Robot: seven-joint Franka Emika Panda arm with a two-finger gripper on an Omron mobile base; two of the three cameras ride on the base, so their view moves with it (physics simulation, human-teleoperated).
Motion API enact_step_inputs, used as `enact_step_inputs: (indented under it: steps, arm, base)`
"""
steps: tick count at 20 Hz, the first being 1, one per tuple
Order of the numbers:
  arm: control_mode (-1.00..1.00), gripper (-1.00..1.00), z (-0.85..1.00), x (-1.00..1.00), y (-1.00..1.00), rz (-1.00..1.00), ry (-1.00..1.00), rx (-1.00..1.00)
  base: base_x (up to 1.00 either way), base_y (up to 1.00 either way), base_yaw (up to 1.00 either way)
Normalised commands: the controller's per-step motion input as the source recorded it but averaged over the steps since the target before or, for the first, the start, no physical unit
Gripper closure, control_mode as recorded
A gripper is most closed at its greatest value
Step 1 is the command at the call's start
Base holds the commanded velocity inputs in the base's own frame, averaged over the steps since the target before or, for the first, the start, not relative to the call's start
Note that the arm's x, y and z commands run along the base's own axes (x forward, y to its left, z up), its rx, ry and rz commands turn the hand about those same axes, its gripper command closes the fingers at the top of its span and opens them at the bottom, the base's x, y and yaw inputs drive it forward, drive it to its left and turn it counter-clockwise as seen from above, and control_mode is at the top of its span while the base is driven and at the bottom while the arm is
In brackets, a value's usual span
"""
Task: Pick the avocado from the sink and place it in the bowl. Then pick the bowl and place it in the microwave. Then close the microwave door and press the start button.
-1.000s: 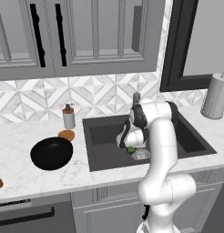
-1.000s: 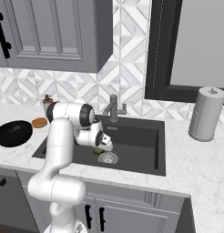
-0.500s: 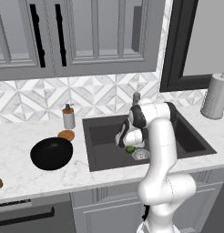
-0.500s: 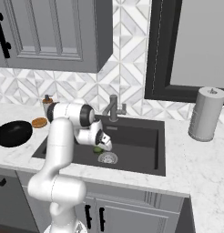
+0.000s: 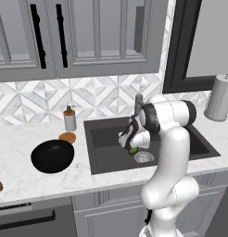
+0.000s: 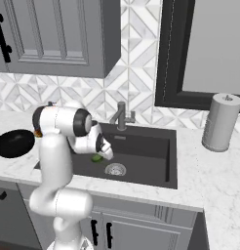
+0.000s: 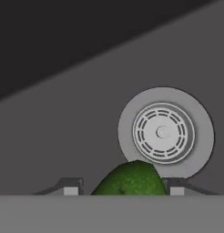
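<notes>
Inspection of the sink area. The tool is lowered into the dark basin, directly over the avocado. In the hand view the green fruit sits between the two finger tips, with a narrow gap visible at the left side only; whether the pads touch it cannot be told, so the tool's hold on the fruit is undetermined. The avocado lies on the basin floor at about 10 o'clock from the round silver drain, just beside its rim. In the left base view the fruit shows just under the tool, beside the drain.

The black bowl rests upright on the marble bench, at 9 o'clock from the sink and well apart from it. A flat orange-brown round item lies at about 1 o'clock from the bowl, near its rim, with a small bottle behind it. The faucet stands at the basin's rear edge. A paper towel roll stands on the bench at 3 o'clock from the sink.

No brand, label or legible writing found on any item.
</notes>
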Motion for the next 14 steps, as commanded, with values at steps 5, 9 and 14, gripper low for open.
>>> enact_step_inputs:
  steps: [5,9,14]
  arm:
    - [-1.0,1.0,1.0,-0.96,0.27,-0.14,-0.1,0.0]
    - [-1.0,1.0,1.0,-0.59,0.21,-0.12,-0.06,0.0]
    - [-1.0,1.0,1.0,-0.34,0.21,-0.08,0.0,0.0]
  base:
    - [0.0,0.0,0.0]
    - [0.0,0.0,0.0]
    - [0.0,0.0,0.0]
